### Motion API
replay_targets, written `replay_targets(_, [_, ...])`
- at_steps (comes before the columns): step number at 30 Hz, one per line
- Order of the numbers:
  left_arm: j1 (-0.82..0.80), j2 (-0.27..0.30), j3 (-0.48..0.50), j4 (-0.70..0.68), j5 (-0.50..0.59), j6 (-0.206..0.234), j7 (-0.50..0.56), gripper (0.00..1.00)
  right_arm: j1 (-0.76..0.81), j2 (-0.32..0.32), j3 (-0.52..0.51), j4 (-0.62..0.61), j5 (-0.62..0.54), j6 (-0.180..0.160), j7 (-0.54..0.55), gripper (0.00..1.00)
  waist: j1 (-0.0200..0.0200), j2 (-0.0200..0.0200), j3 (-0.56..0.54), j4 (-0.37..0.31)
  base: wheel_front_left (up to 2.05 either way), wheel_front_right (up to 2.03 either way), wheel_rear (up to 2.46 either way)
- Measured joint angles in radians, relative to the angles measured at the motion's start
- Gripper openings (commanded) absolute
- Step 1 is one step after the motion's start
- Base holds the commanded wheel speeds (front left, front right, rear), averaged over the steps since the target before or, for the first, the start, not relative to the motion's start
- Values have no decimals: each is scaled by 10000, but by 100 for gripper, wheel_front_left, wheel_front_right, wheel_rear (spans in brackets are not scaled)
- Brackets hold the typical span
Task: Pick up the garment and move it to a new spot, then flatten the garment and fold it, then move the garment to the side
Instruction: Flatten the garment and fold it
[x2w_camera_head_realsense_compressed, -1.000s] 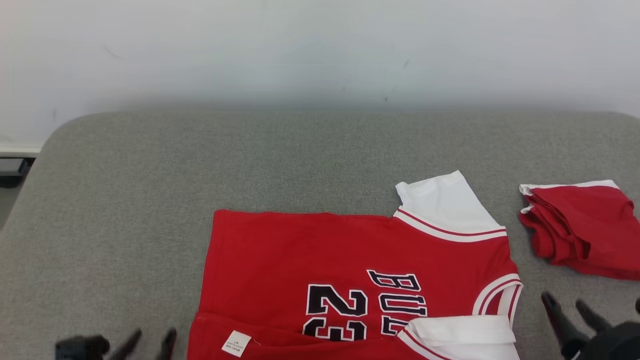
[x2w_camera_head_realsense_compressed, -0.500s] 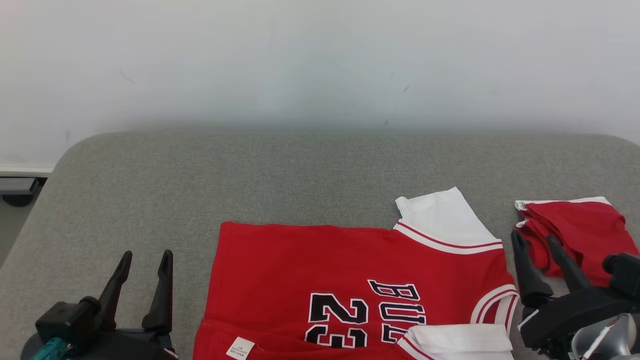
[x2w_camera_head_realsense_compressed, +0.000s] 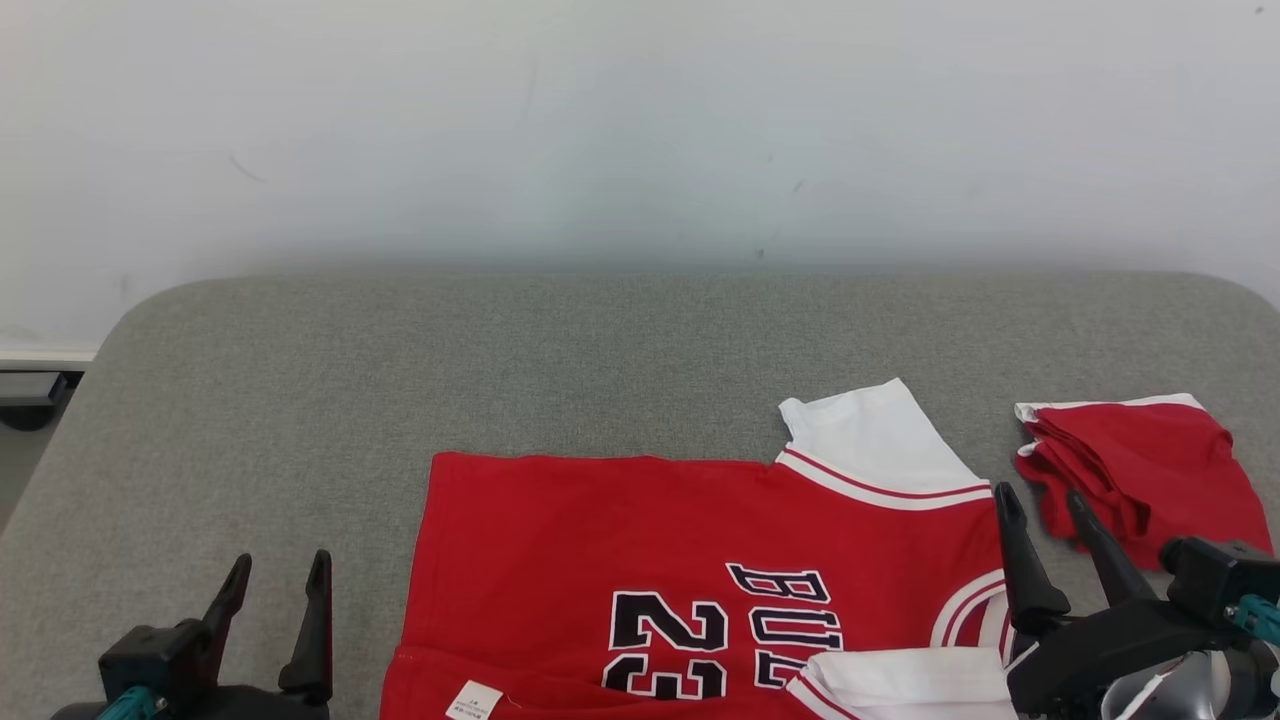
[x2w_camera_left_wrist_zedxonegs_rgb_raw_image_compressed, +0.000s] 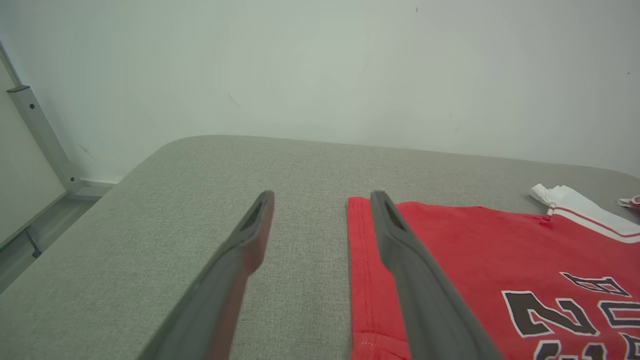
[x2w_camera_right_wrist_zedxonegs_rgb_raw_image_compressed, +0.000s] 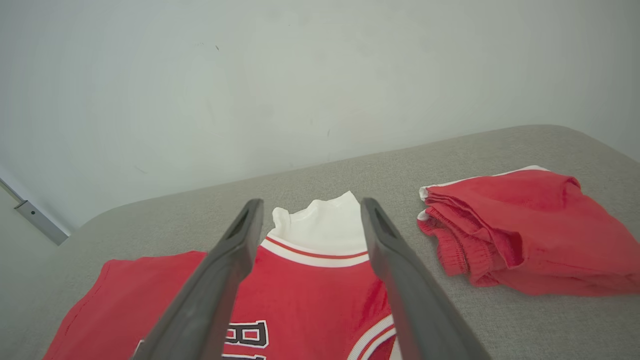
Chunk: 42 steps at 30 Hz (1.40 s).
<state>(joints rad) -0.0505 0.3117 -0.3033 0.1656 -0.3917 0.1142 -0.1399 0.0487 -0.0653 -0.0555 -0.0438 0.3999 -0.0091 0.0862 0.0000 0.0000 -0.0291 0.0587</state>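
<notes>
The garment (x2w_camera_head_realsense_compressed: 650, 530) is a red jersey with white sleeves and a black "23" print, lying flat on the grey padded table (x2w_camera_head_realsense_compressed: 600, 360) near its front edge. My left gripper (x2w_camera_head_realsense_compressed: 281, 563) stands open just left of the jersey's hem, holding nothing. In the left wrist view the left gripper (x2w_camera_left_wrist_zedxonegs_rgb_raw_image_compressed: 322, 196) straddles the hem edge of the jersey (x2w_camera_left_wrist_zedxonegs_rgb_raw_image_compressed: 475, 250), above it. My right gripper (x2w_camera_head_realsense_compressed: 1040, 494) is open beside the jersey's right shoulder. In the right wrist view the right gripper (x2w_camera_right_wrist_zedxonegs_rgb_raw_image_compressed: 311, 202) frames the white sleeve of the jersey (x2w_camera_right_wrist_zedxonegs_rgb_raw_image_compressed: 310, 285).
A folded red garment with white trim (x2w_camera_head_realsense_compressed: 1150, 480) lies at the right of the table, just beyond my right gripper, and appears again in the right wrist view (x2w_camera_right_wrist_zedxonegs_rgb_raw_image_compressed: 525, 230). A pale wall rises behind the table. The table's rounded left edge drops to the floor (x2w_camera_head_realsense_compressed: 20, 400).
Both grippers have risen from the bottom edge into fuller view, staying open. The camera has shifted a little. The jersey lies as before.
</notes>
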Motion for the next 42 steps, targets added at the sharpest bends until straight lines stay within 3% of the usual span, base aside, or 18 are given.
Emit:
replay_targets(25, [-129,-38,-153,366,59,2,355,100,-105,15,-46,892,50,357,-1114,100,0,0,159,-51,0,0,0])
replay_targets(31, [-1119,-31,-380,454,75,-209,1026,100,-1303,-477,291,1210,-326,357,-337,100,1,1,494,-20,0,0,0])
replay_targets(35, [-2506,-52,-623,834,23,-577,1835,100,-2494,-755,587,1764,-431,366,1018,100,1,2,876,8,0,0,0])
replay_targets(38, [-3579,-349,-819,1442,-128,-796,2769,100,-3386,-846,809,2169,29,614,2174,100,2,2,1229,38,0,0,0])
replay_targets(42, [-4671,-784,-1131,2217,-186,-890,3994,100,-4856,-1168,558,2788,303,479,3480,100,3,3,1749,106,0,0,0])
